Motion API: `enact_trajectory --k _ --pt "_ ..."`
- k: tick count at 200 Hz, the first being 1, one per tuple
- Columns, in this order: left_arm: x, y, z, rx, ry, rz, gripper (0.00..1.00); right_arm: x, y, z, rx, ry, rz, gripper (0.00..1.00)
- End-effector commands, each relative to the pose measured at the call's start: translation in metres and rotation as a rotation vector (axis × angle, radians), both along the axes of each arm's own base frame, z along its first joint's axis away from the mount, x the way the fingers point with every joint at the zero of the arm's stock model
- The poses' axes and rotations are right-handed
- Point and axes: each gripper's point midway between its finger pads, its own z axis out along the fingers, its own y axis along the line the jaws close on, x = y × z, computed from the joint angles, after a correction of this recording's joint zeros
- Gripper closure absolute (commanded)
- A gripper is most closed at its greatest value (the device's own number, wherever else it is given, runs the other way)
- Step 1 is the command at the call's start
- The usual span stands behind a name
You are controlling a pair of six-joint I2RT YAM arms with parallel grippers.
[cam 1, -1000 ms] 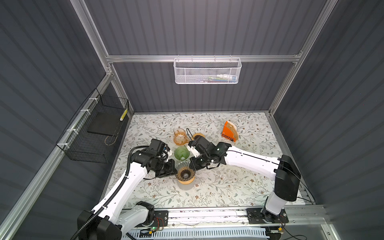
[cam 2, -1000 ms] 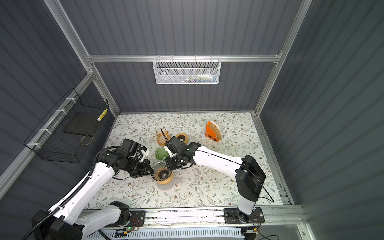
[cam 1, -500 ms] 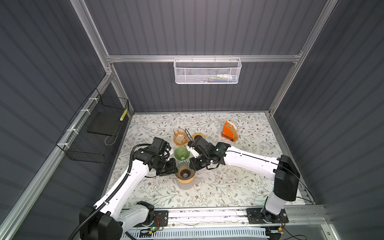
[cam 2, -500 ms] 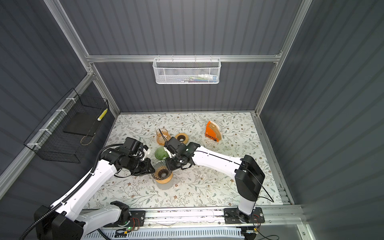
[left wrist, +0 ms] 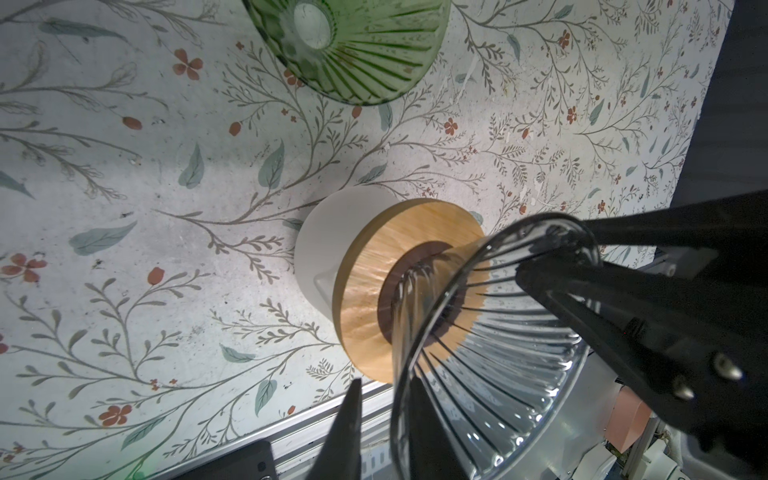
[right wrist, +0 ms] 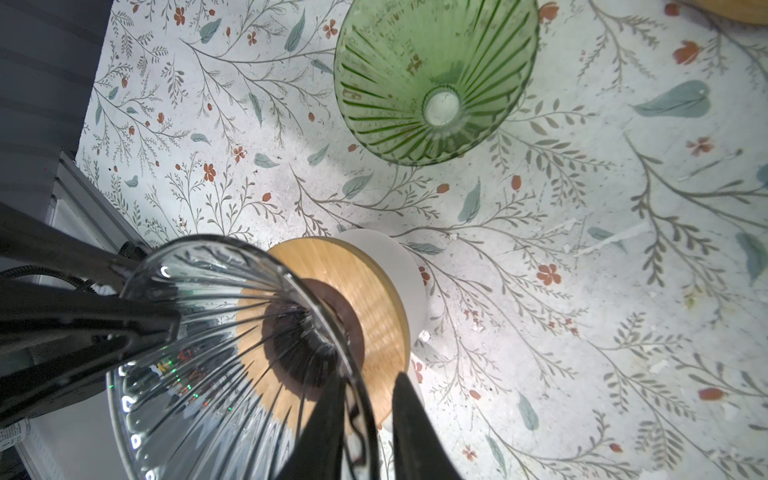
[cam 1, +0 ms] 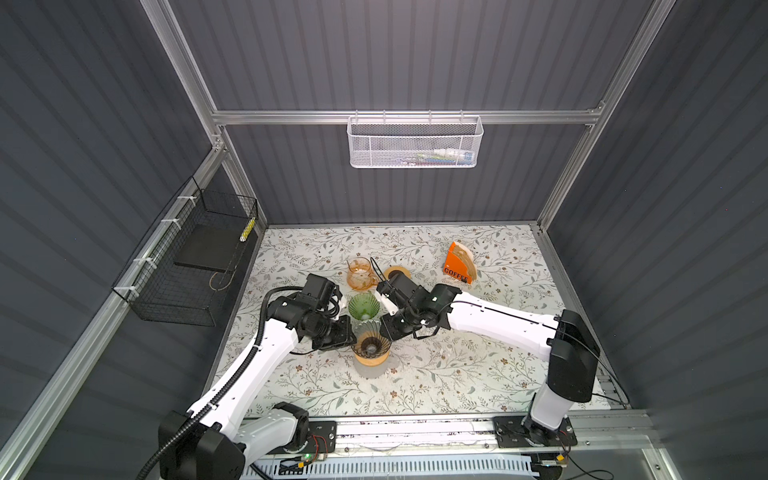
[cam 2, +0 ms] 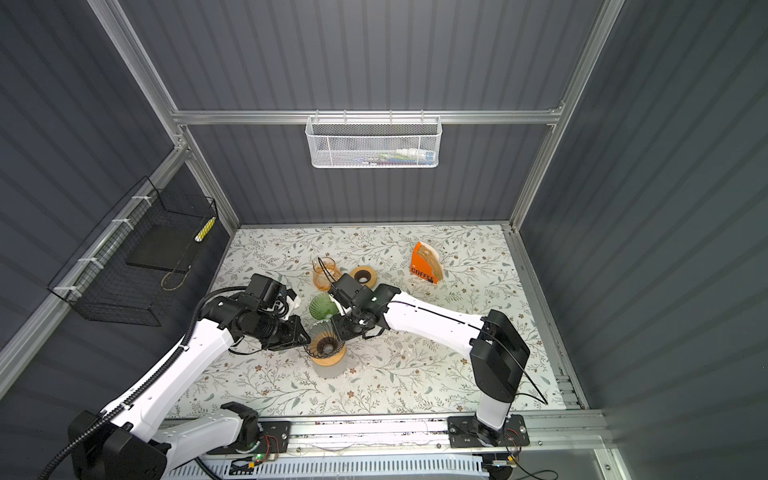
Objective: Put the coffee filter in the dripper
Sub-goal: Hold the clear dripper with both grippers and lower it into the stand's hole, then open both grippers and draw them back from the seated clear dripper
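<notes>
A clear ribbed glass dripper (cam 1: 371, 344) (cam 2: 325, 344) stands on a wooden collar (left wrist: 374, 291) over a white cup (left wrist: 328, 232). My left gripper (left wrist: 386, 419) (cam 1: 351, 338) straddles its rim, one finger inside the glass and the other outside with a gap, open. On the opposite side of the rim my right gripper (right wrist: 368, 415) (cam 1: 384, 328) stands the same way, open, its outer finger clear of the glass. The coffee filters (cam 1: 463, 251) (cam 2: 428, 253) sit in an orange holder (cam 1: 457, 268) at the back right, apart from both grippers.
A green glass dripper (cam 1: 364, 306) (right wrist: 436, 79) stands upright just behind the clear one. An amber carafe (cam 1: 360, 272) and a wooden ring (cam 1: 397, 274) stand further back. A white basket (cam 1: 415, 143) hangs on the back wall, a black one (cam 1: 191, 257) on the left wall.
Both grippers' jaws have widened a little at the clear dripper's rim. The dripper stays on the cup, and both arms have barely shifted.
</notes>
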Motion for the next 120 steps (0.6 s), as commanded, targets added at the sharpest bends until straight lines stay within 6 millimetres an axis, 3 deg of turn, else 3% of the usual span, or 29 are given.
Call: enact_trajectory --k 1,120 --pt "-0.003 0.008 0.005 0.045 -0.012 -0.005 0.79 0.003 -0.013 0.003 -0.051 -0.018 -0.016 0.77" --pt "-0.003 0.011 0.019 0.042 -0.051 0.009 0.78 -0.001 -0.005 0.023 0.005 -0.034 -0.005 0.76"
